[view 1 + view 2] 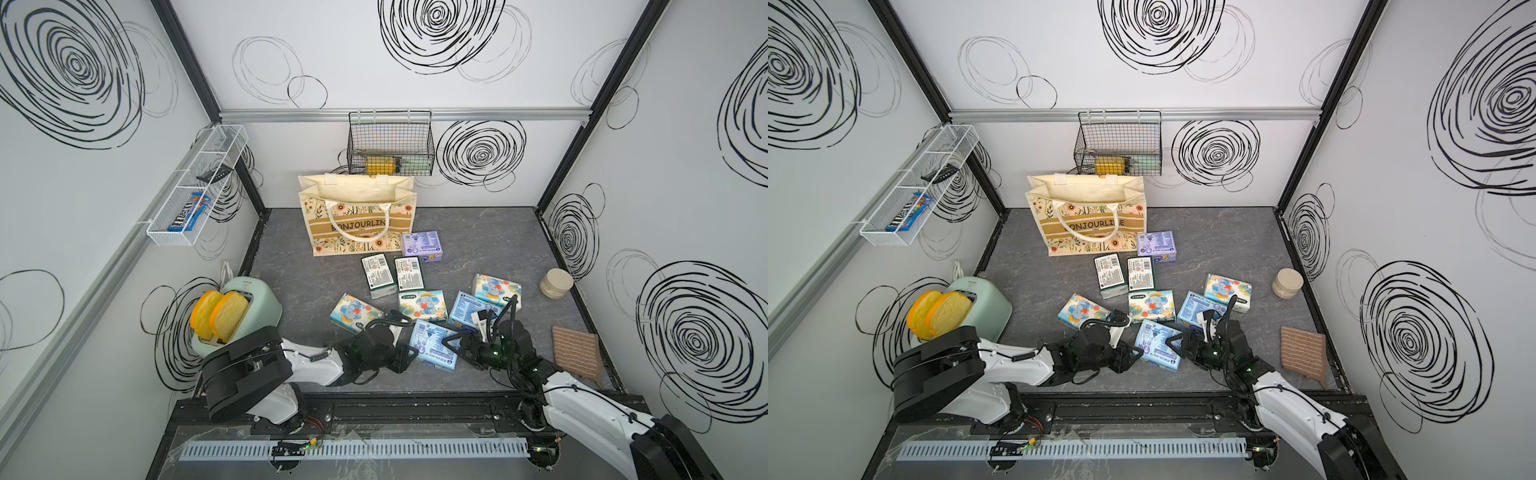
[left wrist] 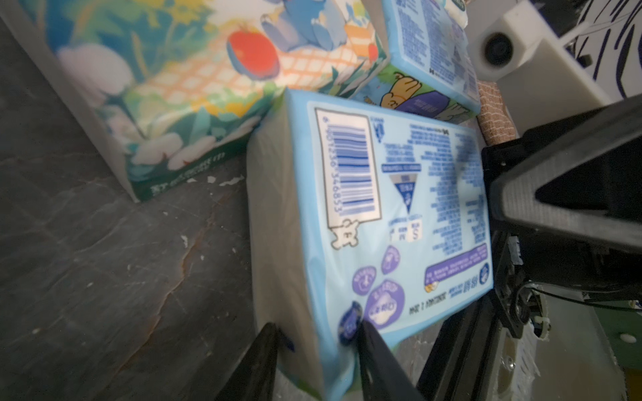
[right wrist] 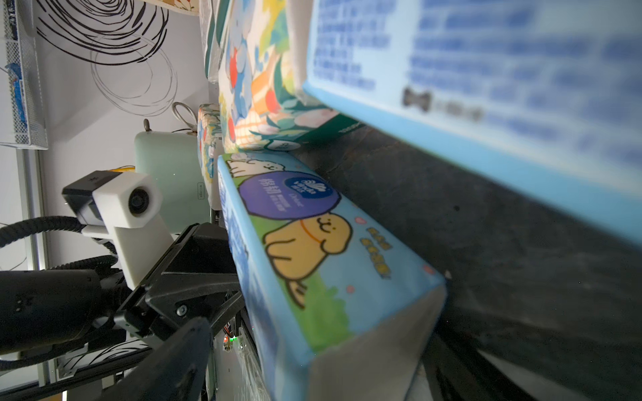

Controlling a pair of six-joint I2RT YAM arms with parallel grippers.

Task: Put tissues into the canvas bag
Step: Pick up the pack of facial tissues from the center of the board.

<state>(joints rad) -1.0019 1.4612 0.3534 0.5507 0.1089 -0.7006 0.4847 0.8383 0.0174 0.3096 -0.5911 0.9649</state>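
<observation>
We note the left gripper (image 1: 409,353) pinching the light blue pack (image 1: 432,341) at one end; the right gripper (image 1: 458,348) gapes wide at the other.

Even diffuse light, soft shadows; both top views sharp, edges bowed; in the right wrist view, a light blue plastic-wrapped tissue pack (image 2: 389,215) blurred up close.

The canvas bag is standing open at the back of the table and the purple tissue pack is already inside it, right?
Not quite. The canvas bag does stand open at the back of the table, but the purple tissue pack is not inside it: it lies on the table just beside the bag, as both top views show.
</observation>
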